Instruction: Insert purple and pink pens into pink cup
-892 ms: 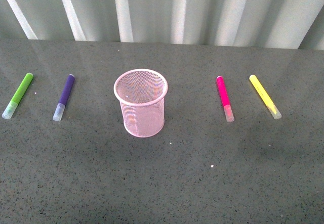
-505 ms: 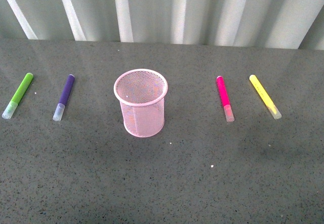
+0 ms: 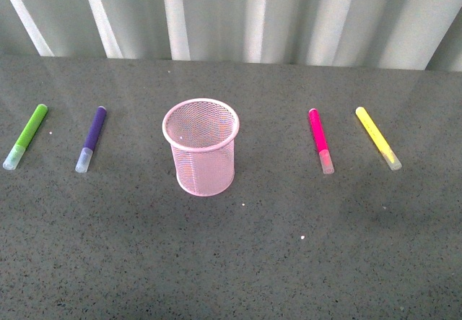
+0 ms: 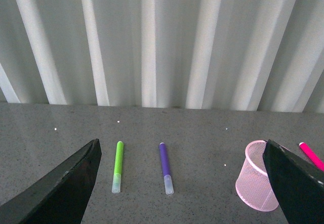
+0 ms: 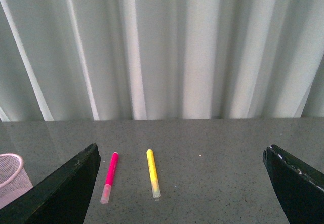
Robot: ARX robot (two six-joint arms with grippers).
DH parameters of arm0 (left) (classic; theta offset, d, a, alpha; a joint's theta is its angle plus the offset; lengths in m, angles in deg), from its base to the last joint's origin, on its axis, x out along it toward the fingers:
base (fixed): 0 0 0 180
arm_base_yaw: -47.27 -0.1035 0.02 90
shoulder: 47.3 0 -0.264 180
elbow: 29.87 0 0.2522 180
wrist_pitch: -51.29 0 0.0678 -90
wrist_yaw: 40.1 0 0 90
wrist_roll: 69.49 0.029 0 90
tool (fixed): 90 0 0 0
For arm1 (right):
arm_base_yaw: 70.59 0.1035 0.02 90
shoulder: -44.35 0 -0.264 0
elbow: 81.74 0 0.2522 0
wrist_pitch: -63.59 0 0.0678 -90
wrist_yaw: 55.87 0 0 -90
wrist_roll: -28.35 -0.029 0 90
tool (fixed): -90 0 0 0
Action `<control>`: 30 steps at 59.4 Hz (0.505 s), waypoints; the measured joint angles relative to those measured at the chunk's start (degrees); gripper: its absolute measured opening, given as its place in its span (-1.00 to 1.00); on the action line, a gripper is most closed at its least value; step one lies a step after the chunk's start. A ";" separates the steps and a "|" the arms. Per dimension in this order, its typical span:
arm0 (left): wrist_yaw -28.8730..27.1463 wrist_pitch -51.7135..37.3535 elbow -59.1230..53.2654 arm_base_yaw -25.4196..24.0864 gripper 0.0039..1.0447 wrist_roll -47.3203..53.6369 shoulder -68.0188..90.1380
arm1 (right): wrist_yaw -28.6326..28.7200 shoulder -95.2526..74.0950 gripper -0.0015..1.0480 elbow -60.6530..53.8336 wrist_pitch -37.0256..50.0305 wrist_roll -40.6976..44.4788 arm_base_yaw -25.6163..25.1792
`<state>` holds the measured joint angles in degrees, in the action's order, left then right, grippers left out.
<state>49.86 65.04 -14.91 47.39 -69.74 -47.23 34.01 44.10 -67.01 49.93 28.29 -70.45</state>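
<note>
The left fingers [image 4: 66,188] stand wide apart, one dark finger at each side of the left wrist view. Nothing is between them and they touch nothing. The right fingers [image 5: 61,188] are spread just as wide, likewise empty and clear of everything. Both pairs hang above the grey worktop [image 3: 238,262], and neither shows in the front view.

The purple pen [image 3: 92,136] lies flat toward the left edge of the worktop, between the green marker [image 3: 27,133] and the pink cup [image 3: 206,165], well apart from both. Its long axis runs roughly from the far edge to the near edge. The clear cap points to the near edge and leans a little toward the left edge.

The pink pen [image 3: 319,138] lies flat on the other side of the cup, toward the right edge, near the yellow marker [image 3: 377,136] but not touching it. It also runs far to near, with its clear cap at the near end, angled slightly toward the right edge.

The pink cup stands upright with its mouth open upward, about midway between the left and right edges and a little nearer the left. No pen is in it.
</note>
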 joint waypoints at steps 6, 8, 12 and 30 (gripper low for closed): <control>0.02 0.00 0.00 0.00 0.88 0.00 0.00 | 0.00 0.00 0.87 0.00 0.00 0.00 0.00; 0.02 0.00 -0.02 0.00 0.88 0.00 0.00 | 0.02 0.00 0.87 0.00 0.00 0.00 0.00; 0.02 0.00 0.00 0.00 0.88 0.00 0.00 | 0.02 0.00 0.87 0.00 0.00 -0.02 0.00; -9.05 10.10 3.45 2.01 0.88 -7.48 5.16 | 0.00 0.00 0.87 0.00 0.00 0.00 0.00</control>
<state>40.82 75.14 -11.46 49.40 -77.22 -42.07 34.01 44.10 -67.01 49.93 28.29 -70.45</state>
